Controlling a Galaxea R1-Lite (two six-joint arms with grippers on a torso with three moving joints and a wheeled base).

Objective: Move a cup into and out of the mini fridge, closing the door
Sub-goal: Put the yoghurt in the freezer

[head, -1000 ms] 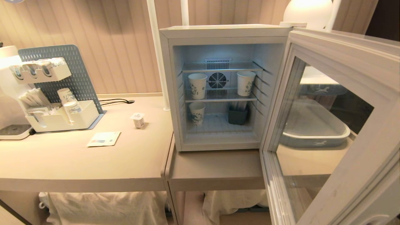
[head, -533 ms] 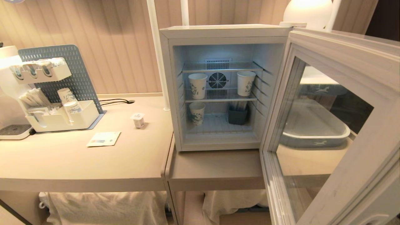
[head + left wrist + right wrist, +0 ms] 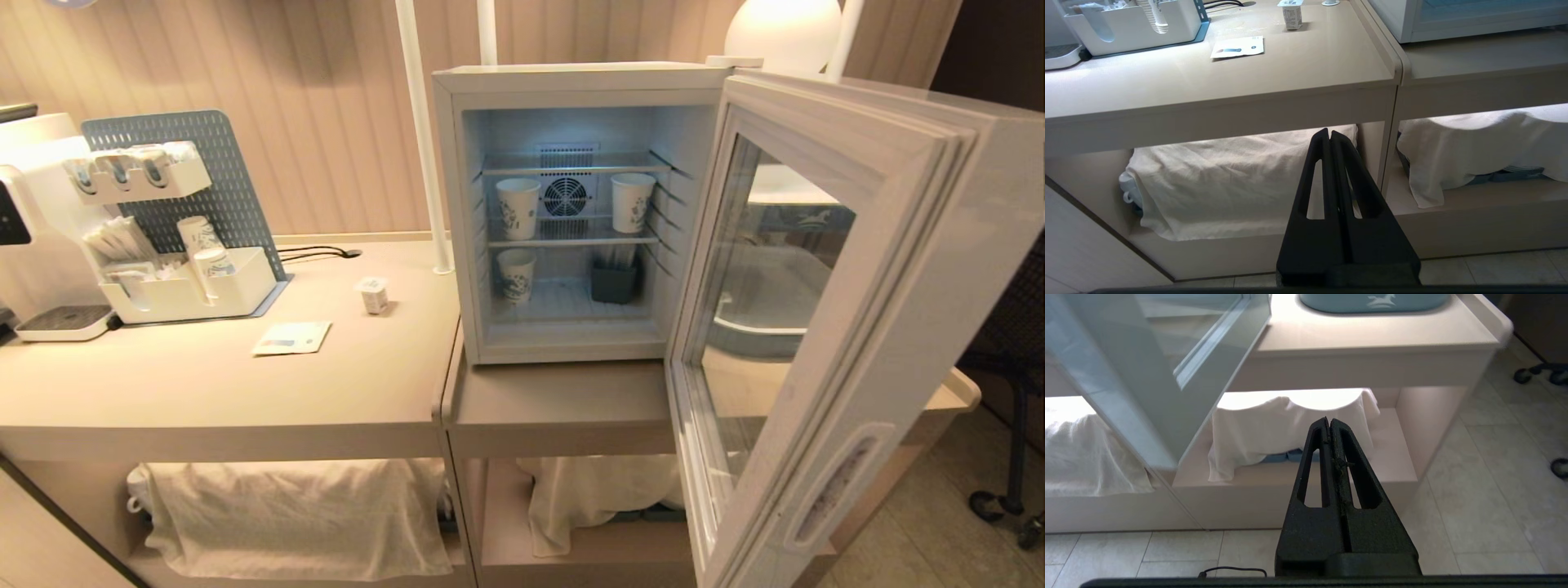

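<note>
The mini fridge (image 3: 571, 212) is seen on the counter (image 3: 204, 392) with the door (image 3: 816, 327) swung wide open (lit interior, wire shelves). The cup (image 3: 374, 295) is stood upright on the counter, left of the mini fridge and apart from it, near a flat card (image 3: 292, 337). Three paper cups (image 3: 518, 207) and a dark holder (image 3: 614, 282) are seen inside the fridge. The left gripper (image 3: 1329, 132) is held low in front of the counter, fingers pressed together, nothing held. The right gripper (image 3: 1329, 421) is likewise held low, right of the open door, fingers pressed together and empty.
</note>
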